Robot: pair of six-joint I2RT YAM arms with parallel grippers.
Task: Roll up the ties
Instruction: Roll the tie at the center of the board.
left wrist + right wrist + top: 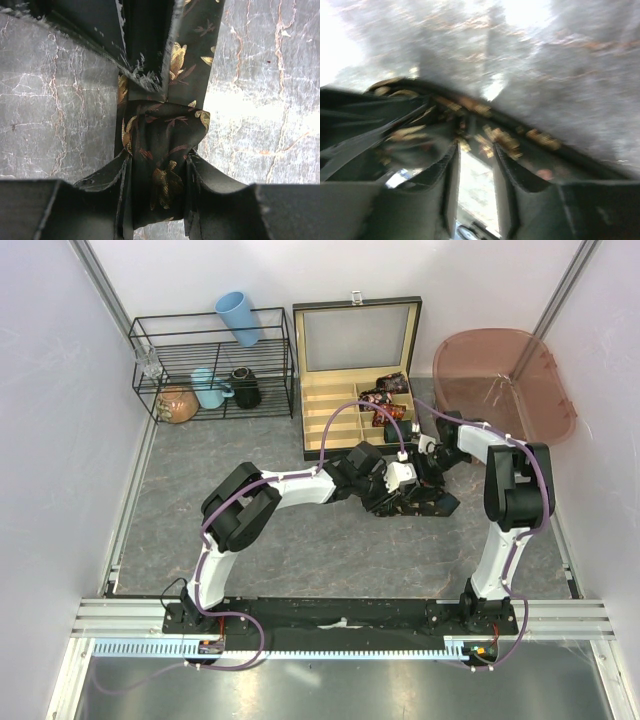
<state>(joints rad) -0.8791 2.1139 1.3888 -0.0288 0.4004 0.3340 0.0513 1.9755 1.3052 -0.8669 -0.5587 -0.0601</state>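
Top view: both arms meet mid-desk (pixel 250 440) before the box (pixel 355 340). Coils (pixel 385 400) fill its right compartments.
Left wrist: left pincer (pixel 159 170) clamps the tie (pixel 165 135) at a fold, likely to anchor the roll.
Right wrist: blurred. Right pincer (pixel 475 165) is narrow at the tie's edge; I cannot tell whether it grips.

The right wrist view is smeared by blur: the tie (pixel 492 137) is reduced to streaks, and the right gripper's (pixel 476 150) hold cannot be judged. In the left wrist view it is cut off only above.
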